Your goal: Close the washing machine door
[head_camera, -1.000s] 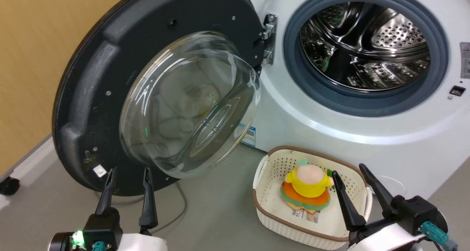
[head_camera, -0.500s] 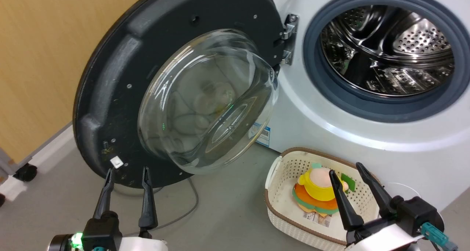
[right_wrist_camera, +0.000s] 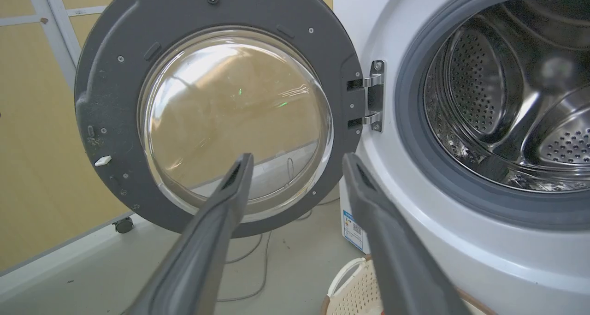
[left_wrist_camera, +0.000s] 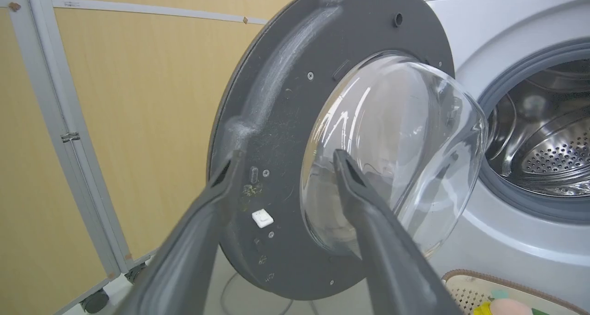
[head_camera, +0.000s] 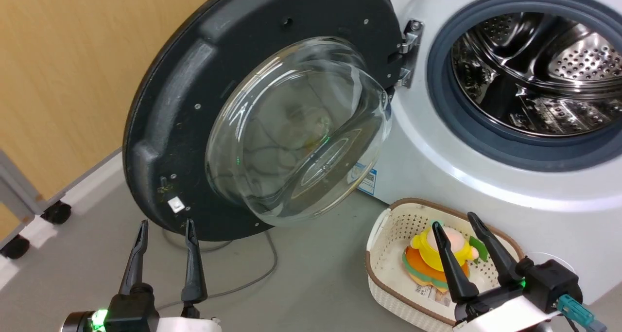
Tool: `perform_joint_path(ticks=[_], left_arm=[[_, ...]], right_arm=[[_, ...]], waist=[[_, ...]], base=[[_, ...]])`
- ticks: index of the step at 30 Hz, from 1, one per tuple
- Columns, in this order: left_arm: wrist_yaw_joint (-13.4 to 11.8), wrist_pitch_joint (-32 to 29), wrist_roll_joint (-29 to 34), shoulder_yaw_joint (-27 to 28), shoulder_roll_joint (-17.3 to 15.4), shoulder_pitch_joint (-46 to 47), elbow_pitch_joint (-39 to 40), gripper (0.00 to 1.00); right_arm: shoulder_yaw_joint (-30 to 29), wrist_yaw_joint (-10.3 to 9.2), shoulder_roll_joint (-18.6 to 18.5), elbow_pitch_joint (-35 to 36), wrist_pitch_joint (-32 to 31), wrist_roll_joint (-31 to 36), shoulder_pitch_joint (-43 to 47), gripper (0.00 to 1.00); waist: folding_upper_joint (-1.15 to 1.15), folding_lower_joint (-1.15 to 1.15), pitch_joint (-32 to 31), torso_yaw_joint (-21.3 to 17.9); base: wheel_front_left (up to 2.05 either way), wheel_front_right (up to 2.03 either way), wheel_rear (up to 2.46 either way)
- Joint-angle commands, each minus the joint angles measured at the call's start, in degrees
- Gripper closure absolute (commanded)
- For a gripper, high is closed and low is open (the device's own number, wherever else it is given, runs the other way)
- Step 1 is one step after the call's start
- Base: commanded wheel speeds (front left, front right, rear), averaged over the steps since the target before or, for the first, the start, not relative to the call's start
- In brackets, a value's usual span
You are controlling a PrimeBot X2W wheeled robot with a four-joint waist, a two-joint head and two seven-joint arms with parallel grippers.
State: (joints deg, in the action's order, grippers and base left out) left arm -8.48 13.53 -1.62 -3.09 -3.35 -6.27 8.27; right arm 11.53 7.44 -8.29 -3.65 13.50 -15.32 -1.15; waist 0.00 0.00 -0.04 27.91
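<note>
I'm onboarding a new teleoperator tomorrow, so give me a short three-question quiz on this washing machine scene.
1. Multiple choice: on which side of the steel drum is the hinge that carries the washing machine door? A robot's left; B robot's right; C top.
2. True or false: the left hand grips the door's rim.
3. Fill in: the plush toy lies in the cream ____.
Key: 1 A. 2 False; it is open, short of the door. 3 basket.
</note>
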Motion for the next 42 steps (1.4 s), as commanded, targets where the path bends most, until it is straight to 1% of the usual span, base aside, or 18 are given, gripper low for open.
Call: perform_joint_path(ticks=[1, 9, 20, 21, 22, 23, 29, 30, 31, 33, 36, 38, 42], left_arm=[[-0.4, 0.6, -0.1, -0.1, -0.3, -0.8, 0.4, 0.00], [-0.7, 1.5, -0.3, -0.6, -0.3, -1.1, 0.5, 0.00], [-0.7, 1.5, -0.6, -0.6, -0.3, -0.7, 0.0, 0.00], [-0.6, 1.5, -0.7, -0.6, -0.3, -0.7, -0.2, 0.20], [-0.5, 1.5, -0.8, -0.6, -0.3, -0.7, -0.3, 0.91], [-0.3, 1.5, -1.0, -0.6, -0.3, -0.6, -0.2, 1.00], [1.6, 1.5, -2.8, 0.7, -1.2, 1.7, 0.4, 1.00], [2.4, 1.5, -3.2, 1.1, -1.9, 2.6, 0.4, 1.00], [4.1, 1.5, -4.2, 2.1, -3.7, 5.0, -0.1, 1.00], [5.9, 1.3, -5.8, 3.6, -5.8, 7.9, -1.2, 1.00], [8.3, -0.4, -8.3, 5.5, -8.7, 13.1, -2.7, 1.00], [9.5, -1.8, -10.7, 7.5, -10.5, 17.0, -4.1, 1.00], [11.5, -5.2, -19.2, 12.8, -12.4, 24.6, -8.6, 1.00]], right_arm=[[0.3, 0.04, -0.5, -0.3, 0.6, -0.5, -0.7, 0.00], [0.7, 0.05, -0.7, -0.4, 1.5, -1.4, -0.3, 0.00], [0.7, 0.05, -0.7, -0.4, 1.5, -1.5, -0.1, 0.00], [0.7, 0.05, -0.8, -0.4, 1.5, -1.5, -0.1, 0.00], [0.7, 0.05, -0.8, -0.5, 1.5, -1.6, -0.2, 0.00], [0.7, 0.05, -0.8, -0.5, 1.5, -1.6, -0.2, 0.00], [0.1, 0.05, -0.7, -0.2, 1.5, -1.5, 0.4, 0.00], [-0.1, 0.05, -0.6, -0.1, 1.5, -1.4, 0.6, 0.00], [-0.7, 0.05, -0.4, 0.2, 1.5, -1.2, 1.2, 0.00], [-1.5, 0.05, -0.2, 0.6, 1.5, -1.0, 2.0, 0.00], [-2.9, 0.05, 0.1, 1.7, 1.5, -0.4, 3.2, 0.00], [-3.3, 0.05, 0.1, 2.4, 1.5, 0.0, 3.6, 0.00], [-3.3, 0.05, -0.3, 3.0, 1.5, 0.4, 3.3, 0.00]], waist=[[0.00, 0.00, 0.0, 0.3], [0.00, 0.00, -0.1, 2.0], [0.00, 0.00, -0.2, 2.0], [0.00, 0.00, -0.2, 2.0], [0.00, 0.00, -0.2, 2.0], [0.00, 0.00, -0.2, 2.0], [0.00, 0.00, -0.1, 2.1], [0.00, 0.00, 0.0, 2.1], [0.00, 0.00, 0.0, 2.1], [0.00, 0.00, 0.2, 2.0], [0.00, 0.00, 0.7, 1.8], [0.00, 0.00, 1.5, 1.0], [0.00, 0.00, 3.3, -1.1]], base=[[0.00, 0.00, 0.00], [0.00, 0.00, 0.00], [0.00, 0.00, 0.00], [0.00, 0.00, 0.00], [0.00, 0.00, 0.00], [0.00, 0.00, 0.00], [0.00, 0.00, 0.00], [0.00, 0.00, 0.00], [0.00, 0.00, 0.00], [0.00, 0.00, 0.00], [0.00, 0.00, 0.00], [0.00, 0.00, 0.00], [0.00, 0.00, 0.00]])
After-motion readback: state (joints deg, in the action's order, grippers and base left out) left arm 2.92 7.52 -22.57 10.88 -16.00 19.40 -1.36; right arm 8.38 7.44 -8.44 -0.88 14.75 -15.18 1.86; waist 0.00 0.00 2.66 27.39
